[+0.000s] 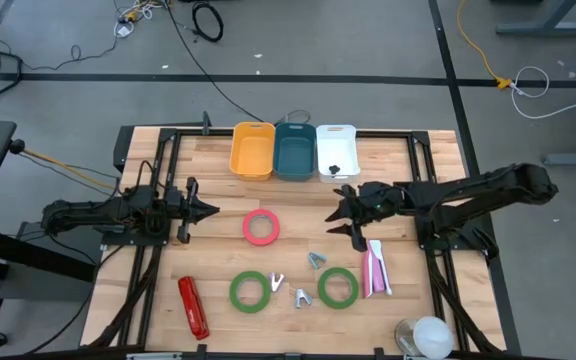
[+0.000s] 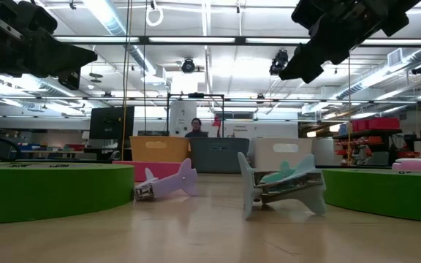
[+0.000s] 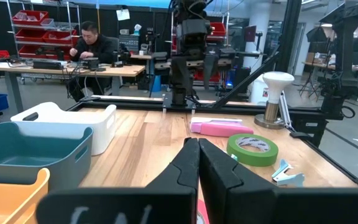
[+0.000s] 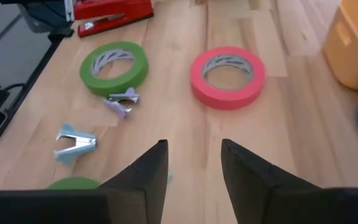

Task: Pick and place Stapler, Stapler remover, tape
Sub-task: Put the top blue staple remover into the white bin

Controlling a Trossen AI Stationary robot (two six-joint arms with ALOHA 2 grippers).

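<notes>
Three flat tape rings lie on the wooden surface (image 1: 218, 170): pinkish-red tape roll (image 1: 261, 227) mid-surface, two green tape rolls (image 1: 249, 291) (image 1: 337, 287) nearer the front, small plastic staple removers (image 1: 299, 296) between them, red stapler (image 1: 192, 306) front left. Left pincer (image 1: 211, 210) is closed and empty, left of the pink roll; right pincer (image 1: 339, 222) stands partly spread, empty, right of it. No legible writing on the tape or the orange (image 1: 252, 150), teal (image 1: 295, 150) and white plastic bins (image 1: 336, 152).

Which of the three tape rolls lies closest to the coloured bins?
The pinkish-red tape roll. It lies alone mid-table, nearer the bins than the two green rolls, which sit toward the table's front edge.
</notes>
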